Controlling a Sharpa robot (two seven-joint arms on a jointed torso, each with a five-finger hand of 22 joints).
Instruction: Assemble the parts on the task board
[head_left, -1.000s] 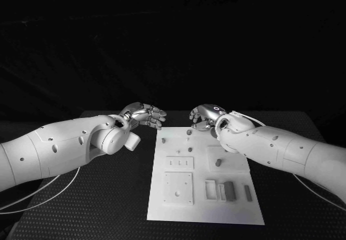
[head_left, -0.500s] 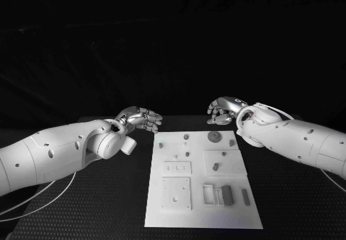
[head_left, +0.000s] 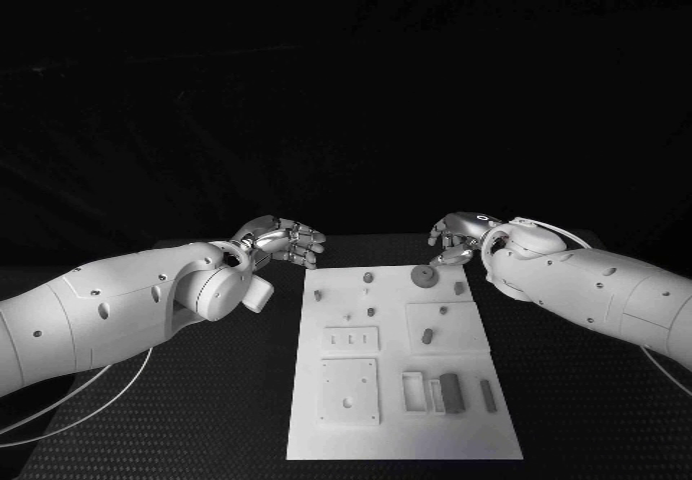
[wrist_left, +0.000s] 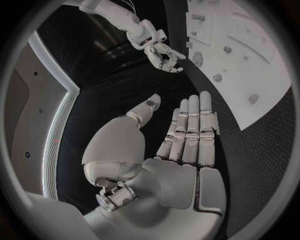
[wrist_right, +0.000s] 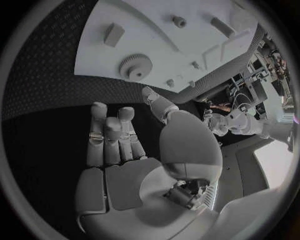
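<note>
The white task board (head_left: 405, 430) lies in the middle of the table. A grey gear (head_left: 426, 275) rests flat near its far edge, with small pegs (head_left: 369, 276) close by and grey bars (head_left: 451, 392) lying beside white trays at the near right. My left hand (head_left: 286, 241) hovers off the board's far left corner, fingers straight and empty (wrist_left: 186, 142). My right hand (head_left: 459, 238) hangs just beyond the far right corner, a little past the gear (wrist_right: 134, 66), its fingers (wrist_right: 107, 140) apart and holding nothing.
Black textured table (head_left: 188, 400) surrounds the board on both sides. Raised white blocks with recesses (head_left: 351, 390) take up the board's near left. In the left wrist view the right hand (wrist_left: 159, 50) hangs over the table beside the board (wrist_left: 262, 75).
My right hand has drawn back to the right, off the board's far edge, and the gear that it covered now lies in plain sight. The left hand has barely moved.
</note>
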